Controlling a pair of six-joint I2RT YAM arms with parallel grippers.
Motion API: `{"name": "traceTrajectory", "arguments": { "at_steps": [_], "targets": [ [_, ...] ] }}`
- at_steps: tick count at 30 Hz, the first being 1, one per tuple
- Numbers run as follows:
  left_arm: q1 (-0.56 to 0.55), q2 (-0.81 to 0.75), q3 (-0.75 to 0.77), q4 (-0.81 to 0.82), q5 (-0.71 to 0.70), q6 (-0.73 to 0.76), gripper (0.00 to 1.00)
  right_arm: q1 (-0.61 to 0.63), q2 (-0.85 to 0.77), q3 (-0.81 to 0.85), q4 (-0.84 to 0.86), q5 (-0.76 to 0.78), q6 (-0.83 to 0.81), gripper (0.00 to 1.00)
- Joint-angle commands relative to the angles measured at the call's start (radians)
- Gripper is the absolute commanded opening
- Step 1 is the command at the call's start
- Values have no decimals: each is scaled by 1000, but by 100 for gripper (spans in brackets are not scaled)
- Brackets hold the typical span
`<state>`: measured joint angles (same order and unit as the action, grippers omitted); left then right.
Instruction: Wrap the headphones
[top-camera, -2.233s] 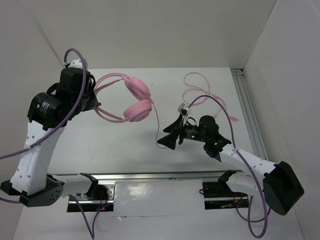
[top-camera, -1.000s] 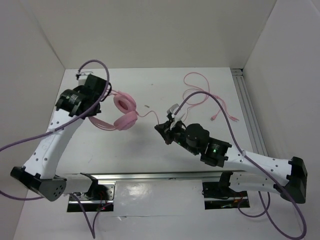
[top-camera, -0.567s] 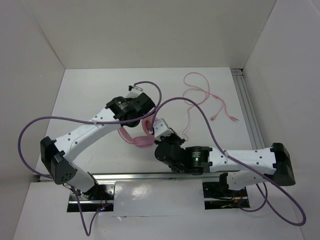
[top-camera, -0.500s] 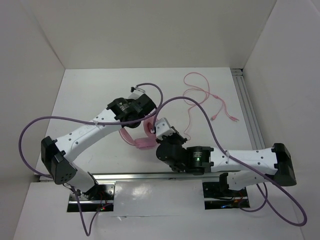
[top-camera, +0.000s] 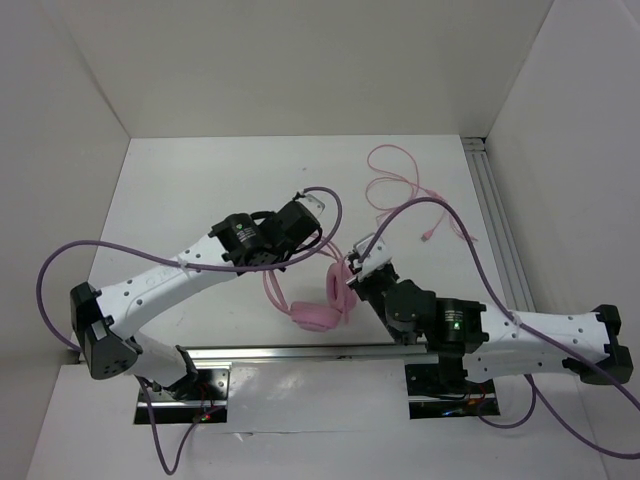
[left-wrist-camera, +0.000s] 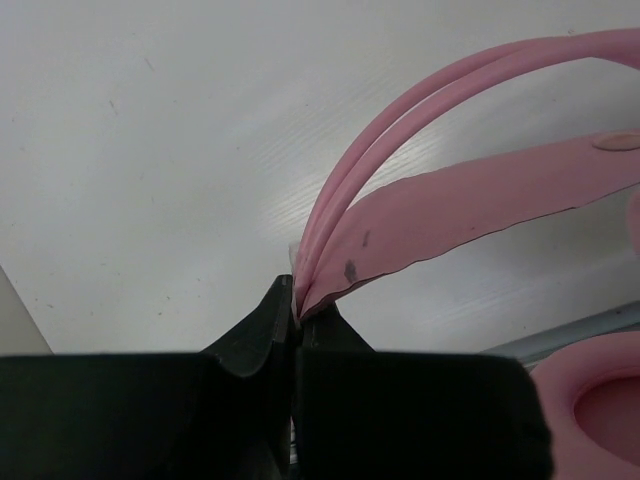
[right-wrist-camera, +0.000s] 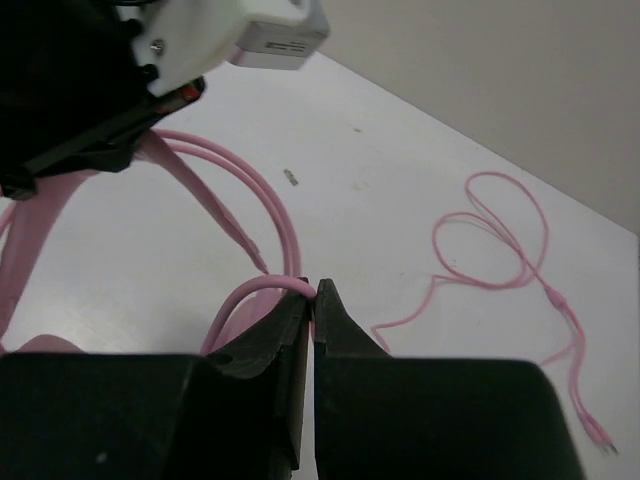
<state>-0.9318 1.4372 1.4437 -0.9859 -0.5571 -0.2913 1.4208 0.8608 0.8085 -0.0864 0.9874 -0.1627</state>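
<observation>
Headband and cable both pinched, arms crowded at the front of the bench

Headphones (top-camera: 318, 312) hang between the two arms near the front edge of the bench (top-camera: 200, 190), one pink ear cup (left-wrist-camera: 590, 395) low beside the rail. The left gripper (left-wrist-camera: 296, 318) is closed hard on the thin double headband (left-wrist-camera: 420, 110), only its very tips biting. The right gripper (right-wrist-camera: 312, 300) is closed too, nipping a bend of the thin pink cable (right-wrist-camera: 497, 235). The rest of that cable trails away in loose loops across the far right of the bench.

Risks, as I judge them:
- The headband is held by a narrow tip grip, so the cups' weight could swing or twist it out during a wrap.
- The cable is slight and smooth. It may slide through the right jaws, or go taut and drag the headphones askew.
- The loose loops could knot or catch as they are drawn in.
- The two wrists sit very near each other, with a purple arm cable (top-camera: 330, 205) arching over them, so a turn could bring a collision or a snag.

No brand or writing is legible. A pale label patch (right-wrist-camera: 285, 45) on the white wrist module shows no readable text.
</observation>
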Motion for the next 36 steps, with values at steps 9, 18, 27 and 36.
{"name": "traceTrajectory", "arguments": {
  "at_steps": [9,18,27,36],
  "targets": [
    [-30,-112,53,24,213,98,0,-135,63,14,82,-249,37,14],
    [-67,-207,44,44,298,127,0,-321,83,-6,102,-464,75,26],
    [-67,-182,211,-26,148,29,0,-413,102,-118,273,-921,149,49],
    [-67,-132,458,-166,59,-118,0,-525,237,-212,582,-1193,255,58]
  ]
}}
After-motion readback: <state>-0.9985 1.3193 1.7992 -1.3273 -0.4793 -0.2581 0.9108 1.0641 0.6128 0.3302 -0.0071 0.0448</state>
